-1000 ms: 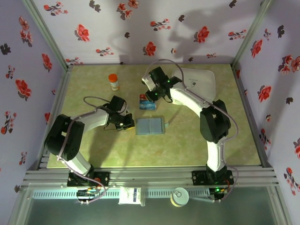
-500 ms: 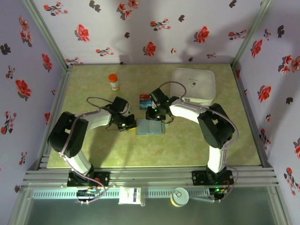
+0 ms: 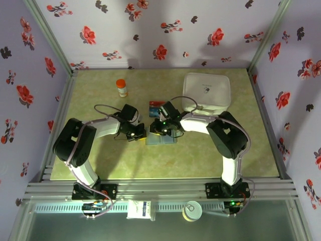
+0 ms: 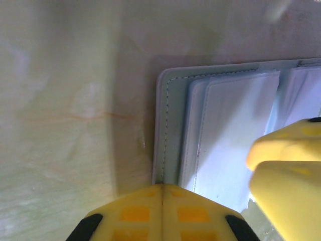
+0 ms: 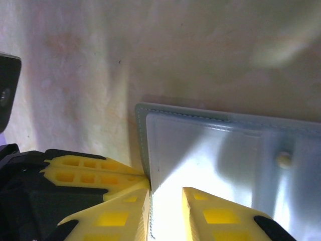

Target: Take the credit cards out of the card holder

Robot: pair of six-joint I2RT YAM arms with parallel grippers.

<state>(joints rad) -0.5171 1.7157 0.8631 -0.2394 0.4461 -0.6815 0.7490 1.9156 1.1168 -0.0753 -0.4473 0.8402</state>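
Left gripper (image 4: 163, 187) closed tight at card holder (image 4: 173, 100) edge. Right gripper (image 5: 166, 193) narrowly parted, tips on it. White box (image 3: 206, 90) print unreadable.

— Any writing you can read?
— None. The white box (image 3: 215, 83) at the table's far right corner bears a small dark mark, too small to read. The packet (image 3: 140, 209) on the front rail has blue print, also illegible.

Grey-blue card holder (image 3: 163, 140) with pale stitching, on a marbled yellow-green table (image 3: 200, 155). Beyond the holder: red and blue credit cards (image 3: 154, 105), a white box (image 3: 206, 90), an orange-capped bottle (image 3: 121, 88). Lilac walls (image 3: 150, 30) patterned with red flowers.
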